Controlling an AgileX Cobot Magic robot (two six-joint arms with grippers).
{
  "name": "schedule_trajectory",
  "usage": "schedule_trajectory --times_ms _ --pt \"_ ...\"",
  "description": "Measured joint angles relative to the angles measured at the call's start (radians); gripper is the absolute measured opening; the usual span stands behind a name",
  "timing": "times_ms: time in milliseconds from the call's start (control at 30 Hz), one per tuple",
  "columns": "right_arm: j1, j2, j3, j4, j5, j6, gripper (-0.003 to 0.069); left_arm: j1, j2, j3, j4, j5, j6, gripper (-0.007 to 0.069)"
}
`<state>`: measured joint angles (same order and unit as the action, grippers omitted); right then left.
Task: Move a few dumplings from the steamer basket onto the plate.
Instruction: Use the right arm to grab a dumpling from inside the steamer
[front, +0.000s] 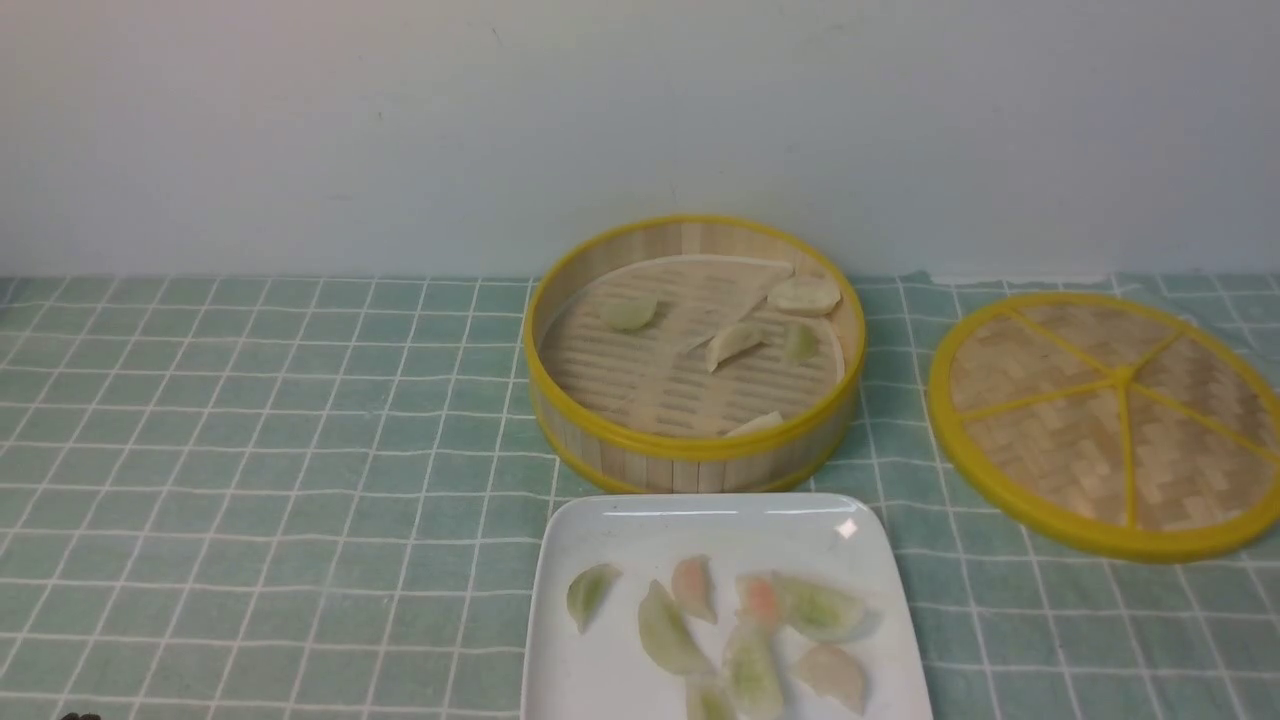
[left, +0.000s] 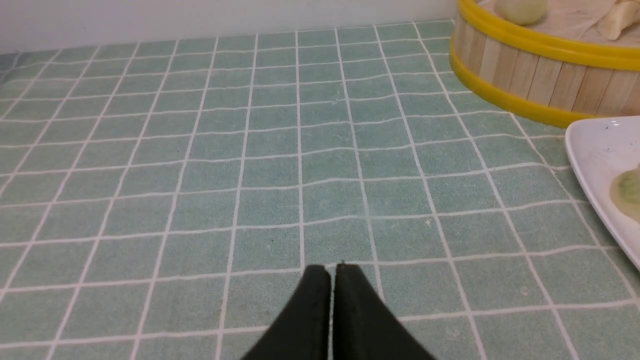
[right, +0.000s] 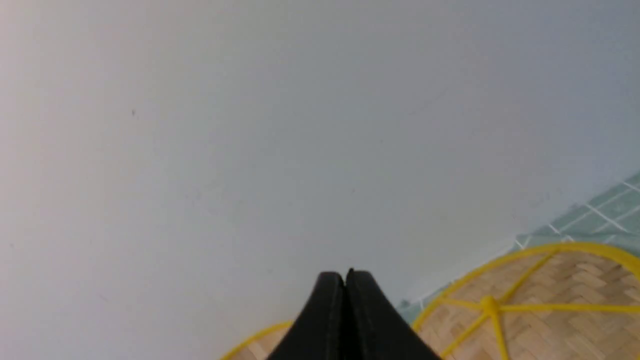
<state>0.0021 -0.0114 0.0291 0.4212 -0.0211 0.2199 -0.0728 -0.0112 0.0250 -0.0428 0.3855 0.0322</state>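
Dumplings (front: 735, 345) lie in the basket (front: 690, 450), far centre, and on the plate (front: 600, 530) just nearer. Left claw (left: 332, 272) and right claw (right: 345, 277) are pressed closed, holding nothing.

Your bench (front: 250, 450) is covered, wherever you can see it, by a pale green cloth (front: 150, 600) with a white grid. Three things lie directly on it. The steamer basket (front: 690, 465) sits mid-bench, close to the far edge by the wall. The plate (front: 700, 520) lies just in front of it at the near edge; you cannot tell whether they touch. A flat woven disc (front: 1110, 420) with yellow spokes rests toward the right edge, apart from both.
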Motion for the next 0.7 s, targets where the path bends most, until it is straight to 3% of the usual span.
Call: schedule_trajectory --times_ms 133,233,367,433,467,500,567,700 --pt "0.0 0.0 -0.01 0.063 -0.108 0.048 -0.0014 0.0 0.0 0.0 0.0 0.0 0.0 -0.0006" --pt "0.0 0.002 -0.089 0.058 -0.045 0.061 -0.0014 0.0 0.0 0.0 0.0 0.0 0.0 -0.0006" --pt "0.0 0.139 -0.373 -0.041 0.234 0.021 -0.0014 0.0 0.0 0.0 0.0 0.0 0.0 -0.0006" --pt "0.0 0.327 -0.58 -0.097 0.498 -0.044 -0.0014 0.0 0.0 0.0 0.0 0.0 0.0 -0.0006" --pt "0.0 0.36 -0.595 -0.1 0.518 -0.051 -0.0014 0.0 0.0 0.0 0.0 0.0 0.0 -0.0006" --pt "0.0 0.494 -0.721 -0.115 0.679 -0.111 -0.0014 0.0 0.0 0.0 0.0 0.0 0.0 -0.0006" --pt "0.0 0.663 -0.834 -0.119 0.811 -0.174 -0.0014 0.0 0.0 0.0 0.0 0.0 0.0 -0.0006" --pt "0.0 0.956 -1.068 -0.086 1.018 -0.306 -0.0014 0.0 0.0 0.0 0.0 0.0 0.0 -0.0006"
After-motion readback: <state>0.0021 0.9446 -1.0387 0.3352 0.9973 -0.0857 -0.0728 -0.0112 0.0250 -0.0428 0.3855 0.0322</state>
